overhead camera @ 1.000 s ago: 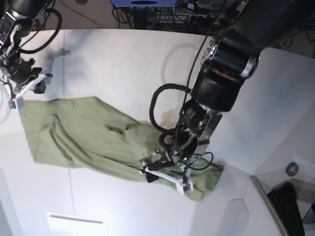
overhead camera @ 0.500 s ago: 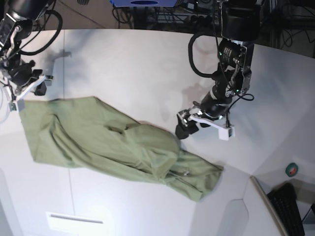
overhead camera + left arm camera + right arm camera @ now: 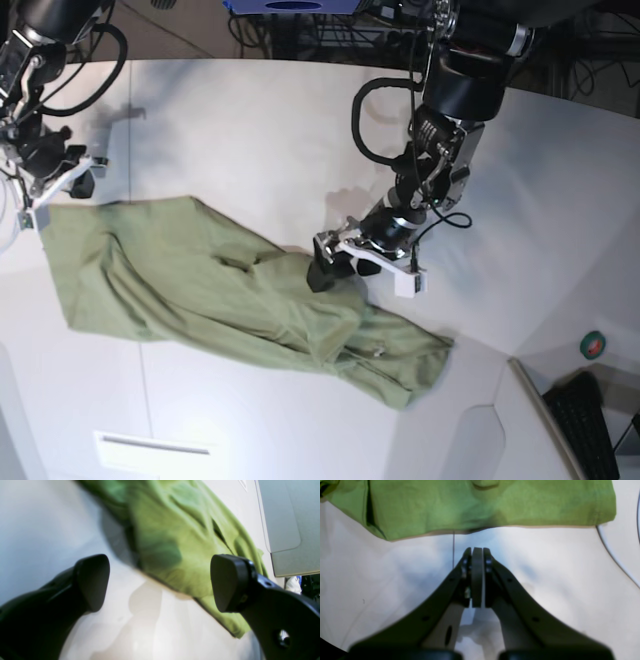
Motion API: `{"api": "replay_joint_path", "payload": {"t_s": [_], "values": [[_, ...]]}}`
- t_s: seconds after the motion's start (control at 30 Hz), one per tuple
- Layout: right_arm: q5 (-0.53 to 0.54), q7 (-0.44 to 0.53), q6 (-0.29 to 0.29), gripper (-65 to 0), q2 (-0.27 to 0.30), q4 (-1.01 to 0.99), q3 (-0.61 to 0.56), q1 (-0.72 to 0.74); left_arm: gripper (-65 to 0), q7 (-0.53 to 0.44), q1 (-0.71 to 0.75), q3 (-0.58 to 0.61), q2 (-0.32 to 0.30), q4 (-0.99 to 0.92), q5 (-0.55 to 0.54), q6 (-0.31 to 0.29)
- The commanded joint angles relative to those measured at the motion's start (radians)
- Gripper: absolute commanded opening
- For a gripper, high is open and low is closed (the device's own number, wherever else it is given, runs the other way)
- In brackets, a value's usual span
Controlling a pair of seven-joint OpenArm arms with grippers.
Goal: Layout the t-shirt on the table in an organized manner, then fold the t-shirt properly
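The olive-green t-shirt [image 3: 220,290] lies crumpled in a slanted band across the white table [image 3: 250,130], from upper left to lower right. My left gripper [image 3: 362,262] is open and low at the shirt's far edge near its middle. In the left wrist view its fingers [image 3: 92,580] stand wide apart with nothing between them, and the t-shirt [image 3: 175,530] lies just beyond. My right gripper [image 3: 55,185] is shut and empty beside the shirt's upper-left corner. In the right wrist view the right gripper [image 3: 477,552] rests short of the t-shirt's hem [image 3: 480,505].
A thin dark seam [image 3: 453,547] runs across the table, and a white cable [image 3: 615,555] curves past on the left. A flat grey panel [image 3: 282,517] lies on the near side of the shirt. A green-red disc [image 3: 594,344] and a keyboard [image 3: 590,425] sit at the lower right.
My left gripper opened fully, left the shirt's lower-right end, swung back over bare table, and has now come left to the shirt's far edge. The right arm has not moved.
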Motion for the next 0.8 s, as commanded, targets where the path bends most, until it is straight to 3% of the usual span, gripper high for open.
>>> {"api": "replay_joint_path", "payload": {"t_s": [0.0,0.23,0.63,0.77], "values": [[0.015,0.017,0.005,-65.0,0.011,0.017,0.004,0.011,-4.3,0.0,-0.029,0.007,0.008,0.001,-0.007,-0.007],[0.015,0.019,0.005,-65.0,0.013,0.017,0.004,0.011,-4.3,0.0,-0.081,0.011,0.04,-0.048,-0.007,-0.007],[0.015,0.019,0.005,-65.0,0.014,0.017,0.002,0.013,-4.9,-0.002,-0.121,0.013,0.045,-0.09,-0.007,-0.009],[0.015,0.019,0.005,-65.0,0.014,0.017,0.002,0.013,-19.9,-0.002,-0.124,0.013,0.054,-0.09,-0.007,-0.01]]}}
